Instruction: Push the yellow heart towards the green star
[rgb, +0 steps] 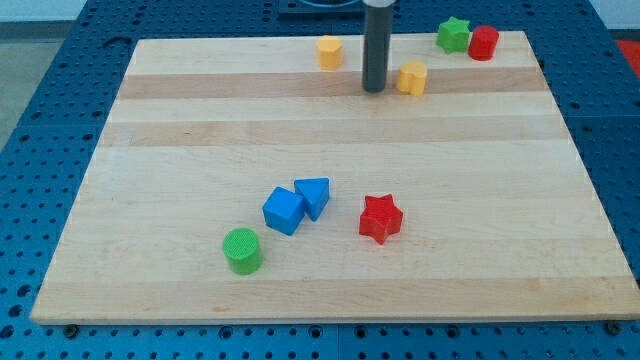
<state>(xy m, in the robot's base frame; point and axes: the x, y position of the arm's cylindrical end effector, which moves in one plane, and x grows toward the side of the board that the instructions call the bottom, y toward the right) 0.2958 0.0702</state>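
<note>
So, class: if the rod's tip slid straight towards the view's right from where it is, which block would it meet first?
My tip sits just left of a yellow block, so it would likely meet that first. The green star lies further right and higher, though depth is hard to judge.

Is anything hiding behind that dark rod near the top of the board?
Nothing shows behind the rod, though it covers a strip of board. My tip sits just left of a yellow block; another yellow block lies further left.

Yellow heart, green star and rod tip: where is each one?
Yellow heart (411, 77), camera view, top face.
Green star (453, 34), camera view, top face.
My tip (374, 89), camera view, rod's very end, left of the heart.
</note>
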